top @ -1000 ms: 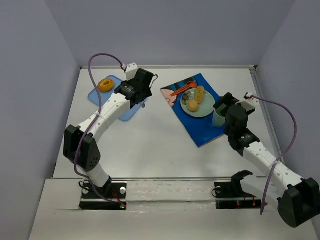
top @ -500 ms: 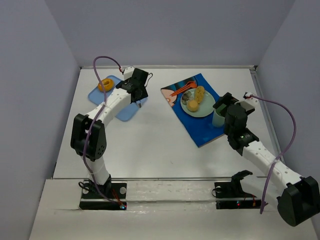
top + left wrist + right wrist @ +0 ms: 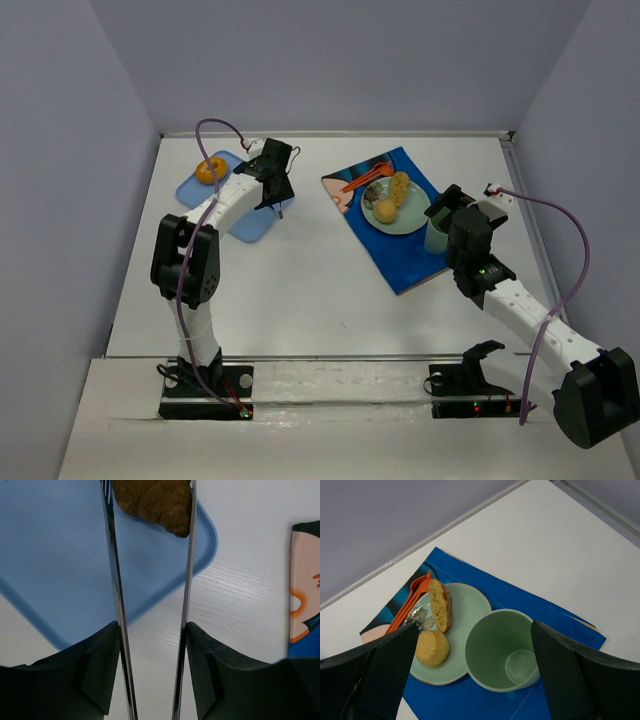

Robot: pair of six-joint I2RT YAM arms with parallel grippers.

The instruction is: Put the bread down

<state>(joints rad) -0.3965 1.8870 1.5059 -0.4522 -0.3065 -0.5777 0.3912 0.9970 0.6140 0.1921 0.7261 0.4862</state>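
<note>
My left gripper point(image 3: 277, 190) point(image 3: 152, 630) is shut on metal tongs point(image 3: 116, 580). A brown piece of bread point(image 3: 155, 500) sits between the two tong blades, over the corner of a blue tray point(image 3: 255, 225) point(image 3: 55, 555). I cannot tell if the bread rests on the tray. An orange ring-shaped bread point(image 3: 210, 170) lies at the tray's far end. My right gripper point(image 3: 445, 210) point(image 3: 475, 630) is open and empty above a green cup point(image 3: 437, 238) point(image 3: 502, 650). A green plate point(image 3: 410, 215) point(image 3: 470, 605) holds a bread slice point(image 3: 440, 605) and a muffin point(image 3: 431, 647).
The plate and cup stand on a blue placemat point(image 3: 400, 260) point(image 3: 545, 605), whose edge shows in the left wrist view point(image 3: 305, 580). Orange utensils point(image 3: 365, 178) point(image 3: 412, 602) lie by the plate and a foil scrap point(image 3: 417, 616) lies on it. Grey walls close the table's sides and back.
The left arm's elbow has folded back and to the right, while its gripper stays over the blue tray's right corner. The right arm has not moved.
</note>
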